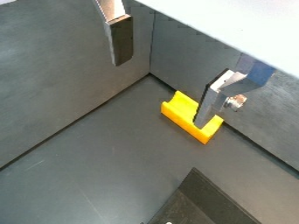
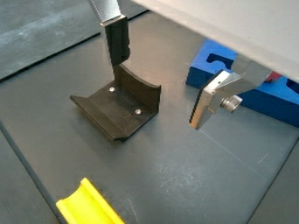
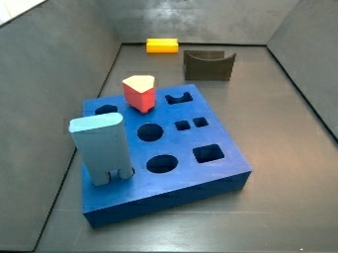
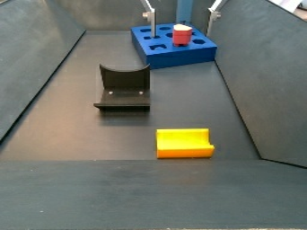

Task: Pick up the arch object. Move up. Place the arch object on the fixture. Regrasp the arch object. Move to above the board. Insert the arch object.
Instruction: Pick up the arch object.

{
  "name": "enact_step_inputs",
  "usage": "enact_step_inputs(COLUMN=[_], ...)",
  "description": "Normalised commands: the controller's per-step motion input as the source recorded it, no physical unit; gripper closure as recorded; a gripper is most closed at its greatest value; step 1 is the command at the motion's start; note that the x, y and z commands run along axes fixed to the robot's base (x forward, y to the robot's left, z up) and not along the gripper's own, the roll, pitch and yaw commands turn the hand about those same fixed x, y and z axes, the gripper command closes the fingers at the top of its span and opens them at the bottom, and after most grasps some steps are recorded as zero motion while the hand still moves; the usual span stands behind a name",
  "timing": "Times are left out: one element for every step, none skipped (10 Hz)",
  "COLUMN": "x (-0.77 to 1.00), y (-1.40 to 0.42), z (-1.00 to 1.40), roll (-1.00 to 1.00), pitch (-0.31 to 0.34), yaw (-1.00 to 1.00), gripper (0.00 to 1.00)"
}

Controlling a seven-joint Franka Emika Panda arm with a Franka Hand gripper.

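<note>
The yellow arch object lies on the dark floor near a wall, notch facing up, and shows in both side views. My gripper hangs open above the floor with nothing between its fingers; one finger overlaps the arch object in a wrist view. The dark fixture stands below the gripper, a short way from the arch object. The blue board lies further off. I can make out the gripper in only one of the side views, at the top.
A cream-topped red peg and a tall light-blue block stand in the board. Grey walls close in the floor on all sides. The fixture sits between the board and the arch object.
</note>
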Motion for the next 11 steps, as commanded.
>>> enact_step_inputs(x=[-0.04, 0.00, 0.00, 0.00, 0.05, 0.07, 0.04, 0.05, 0.06, 0.14, 0.17], y=[0.00, 0.00, 0.00, 0.00, 0.09, 0.26, 0.36, 0.37, 0.33, 0.20, 0.10], z=[0.00, -0.07, -0.17, -0.16, -0.13, -0.28, -0.30, -0.27, -0.27, -0.26, -0.25], roll=[0.00, 0.00, 0.00, 0.00, 0.00, 0.00, 0.00, 0.00, 0.00, 0.00, 0.00], pitch=[0.000, -0.121, -0.063, -0.046, -0.114, -0.104, -0.100, -0.110, -0.114, -0.116, -0.103], yaw=[0.00, -0.98, -1.00, -1.00, -0.87, -0.74, -0.64, -0.63, -0.67, -0.82, -0.91], gripper=[0.00, 0.00, 0.00, 0.00, 0.00, 0.00, 0.00, 0.00, 0.00, 0.00, 0.00])
